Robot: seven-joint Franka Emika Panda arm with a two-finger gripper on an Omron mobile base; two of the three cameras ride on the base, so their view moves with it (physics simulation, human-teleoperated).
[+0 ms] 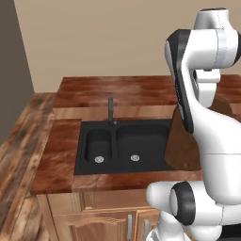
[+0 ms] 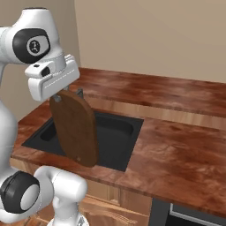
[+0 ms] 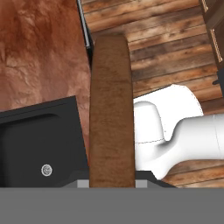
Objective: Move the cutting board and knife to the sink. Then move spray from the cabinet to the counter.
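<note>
My gripper (image 2: 66, 93) is shut on the top end of the cutting board (image 2: 77, 130), a dark-brown oblong board that hangs upright. It hangs in front of the black sink (image 2: 115, 137), its lower end level with the counter (image 2: 176, 150). In the left base view the cutting board (image 1: 181, 146) shows behind my arm, at the right rim of the sink (image 1: 122, 146). The hand view looks down the cutting board's edge (image 3: 111, 109), with the sink (image 3: 39, 144) to its left. The knife and the spray are out of view.
A dark faucet (image 1: 111, 110) stands at the back of the two-basin sink. Counter (image 1: 113, 92) stretches behind and to both sides. Lower cabinet doors (image 1: 94, 221) sit under the front edge, and wooden floor (image 3: 166, 48) lies below.
</note>
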